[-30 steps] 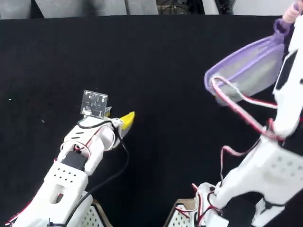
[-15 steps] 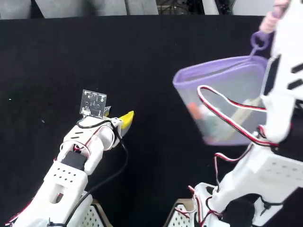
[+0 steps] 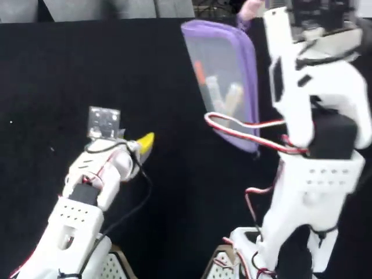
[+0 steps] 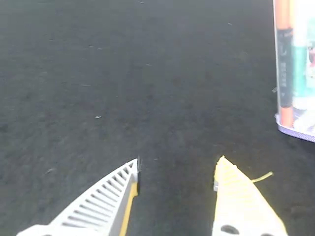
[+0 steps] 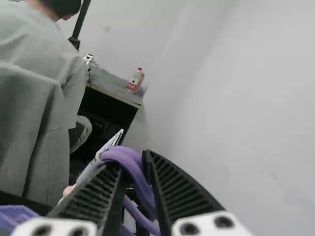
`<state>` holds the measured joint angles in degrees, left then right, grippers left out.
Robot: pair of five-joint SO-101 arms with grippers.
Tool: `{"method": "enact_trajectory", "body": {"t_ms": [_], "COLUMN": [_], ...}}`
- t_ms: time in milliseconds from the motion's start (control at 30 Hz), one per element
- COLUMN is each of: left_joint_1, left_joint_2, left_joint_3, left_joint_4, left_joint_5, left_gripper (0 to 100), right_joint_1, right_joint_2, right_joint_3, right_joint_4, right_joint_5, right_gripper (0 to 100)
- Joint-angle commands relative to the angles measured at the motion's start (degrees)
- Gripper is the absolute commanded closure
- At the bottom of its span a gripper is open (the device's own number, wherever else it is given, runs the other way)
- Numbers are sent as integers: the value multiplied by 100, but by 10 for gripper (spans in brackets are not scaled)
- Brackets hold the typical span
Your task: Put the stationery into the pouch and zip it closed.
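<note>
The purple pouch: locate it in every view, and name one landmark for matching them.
High view: the pouch hangs upper middle, above the black table.
Left wrist view: one end of it sits at the frame edge, beyond the left gripper, on its yellow finger's side.
Right wrist view: a purple part of it is clamped in the right gripper.
Landmark: the orange marker inside it, seen in the high and left wrist views.

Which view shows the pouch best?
The high view: nearly the whole pouch hangs from the right gripper, pens visible inside. The left wrist view catches one edge; the right wrist view, its purple loop between the jaws.
</note>
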<state>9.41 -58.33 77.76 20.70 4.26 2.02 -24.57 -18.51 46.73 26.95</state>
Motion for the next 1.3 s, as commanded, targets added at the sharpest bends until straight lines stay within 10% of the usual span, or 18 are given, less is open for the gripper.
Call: {"method": "enact_trajectory", "body": {"t_ms": [0, 600, 1033, 1267], "left_joint_1": [-268, 602, 1560, 1552], "left_joint_2": [-88, -4738, -4545, -4536], "left_joint_3": [-813, -48, -277, 382], "left_joint_4": [651, 2145, 2444, 1116], "left_joint_5": [527, 1266, 914, 835], "left_gripper": [751, 747, 750, 752], "right_joint_1": [-510, -1424, -1530, -1538], "right_joint_2": [-154, -163, -163, -180], "right_joint_3": [286, 585, 585, 769], "right_joint_4": [-44, 97, 193, 167], "right_joint_5": [105, 70, 70, 70], "right_gripper": [987, 987, 987, 987]}}
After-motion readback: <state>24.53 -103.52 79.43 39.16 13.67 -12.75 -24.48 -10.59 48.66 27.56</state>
